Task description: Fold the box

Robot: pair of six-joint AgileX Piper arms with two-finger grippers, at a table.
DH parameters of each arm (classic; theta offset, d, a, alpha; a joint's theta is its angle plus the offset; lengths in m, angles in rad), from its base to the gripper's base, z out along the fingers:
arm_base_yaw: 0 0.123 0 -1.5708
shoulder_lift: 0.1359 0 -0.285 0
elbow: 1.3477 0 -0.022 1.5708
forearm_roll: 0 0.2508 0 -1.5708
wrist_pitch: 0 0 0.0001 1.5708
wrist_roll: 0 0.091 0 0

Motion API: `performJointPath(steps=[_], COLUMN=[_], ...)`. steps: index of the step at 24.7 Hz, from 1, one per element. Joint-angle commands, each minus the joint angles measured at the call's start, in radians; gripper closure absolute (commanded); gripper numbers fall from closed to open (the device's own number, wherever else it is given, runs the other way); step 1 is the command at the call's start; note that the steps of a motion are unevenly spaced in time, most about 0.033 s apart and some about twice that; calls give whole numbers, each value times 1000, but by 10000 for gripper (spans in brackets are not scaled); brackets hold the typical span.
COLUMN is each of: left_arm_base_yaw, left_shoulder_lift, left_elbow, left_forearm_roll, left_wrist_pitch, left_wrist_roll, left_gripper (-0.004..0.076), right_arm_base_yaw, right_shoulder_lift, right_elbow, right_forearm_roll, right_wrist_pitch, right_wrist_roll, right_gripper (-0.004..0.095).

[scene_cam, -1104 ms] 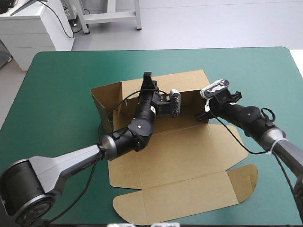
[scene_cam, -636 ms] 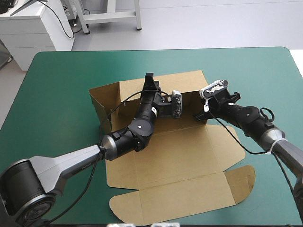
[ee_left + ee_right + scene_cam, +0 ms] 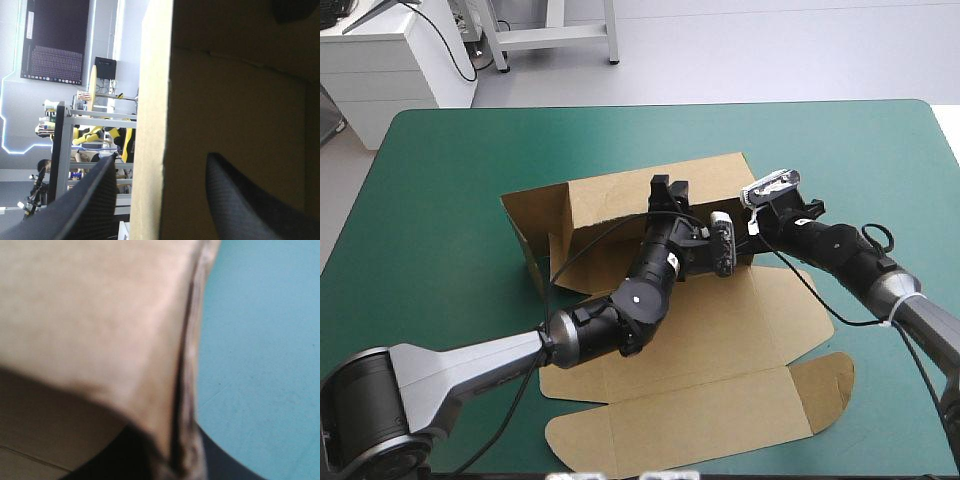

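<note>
The brown box (image 3: 720, 340) lay in the middle of the frame on the teal-green counter (image 3: 450, 170). Its front part lay flat, toward the bottom of the frame. Its back wall (image 3: 610, 195) and a side wall at the left stood up. The left pincer (image 3: 667, 188) was at the top edge of the back wall, its black fingers spread, one on each side of the board. The right pincer (image 3: 748, 238) was at the wall's right end, pinching the board there.
</note>
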State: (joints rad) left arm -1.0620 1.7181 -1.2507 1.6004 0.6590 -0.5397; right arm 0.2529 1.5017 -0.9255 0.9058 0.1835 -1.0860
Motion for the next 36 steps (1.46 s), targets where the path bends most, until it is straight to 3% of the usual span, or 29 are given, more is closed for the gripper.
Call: performJointPath(steps=[1,4,7,10,17,24,25,30,36], left_arm_base_yaw=[-86,-176,-223,-225,-167,159,263,542,949], left_shoulder_lift=[-69,-73,-93,-144,-327,-439,-450,-460,-445], left_elbow=[-28,-28,-28,-28,-39,-123,-156,-193,-191], left_forearm_roll=[30,27,27,25,-86,-333,-431,-711,-1228], left_wrist_pitch=[135,276,358,367,310,155,139,90,41], left_wrist_roll=[-16,-16,-16,-9,-5,33,92,174,381], left_gripper=[335,386,540,728,721,721,721,721,721], right_arm_base_yaw=[3,3,3,3,3,3,3,3,5], right_shoulder_lift=[-35,-35,-35,-37,-59,-144,-159,-167,-90], right_elbow=[-47,-77,-78,-78,-78,-78,-81,-159,-466], right_forearm_roll=[-13,-15,-68,-164,-378,-559,-635,-771,-791], right_wrist_pitch=[-3,2,0,2,53,160,223,448,796], right_wrist_roll=[31,50,110,217,452,688,773,943,1010], right_gripper=[908,908,908,908,908,908,908,908,908])
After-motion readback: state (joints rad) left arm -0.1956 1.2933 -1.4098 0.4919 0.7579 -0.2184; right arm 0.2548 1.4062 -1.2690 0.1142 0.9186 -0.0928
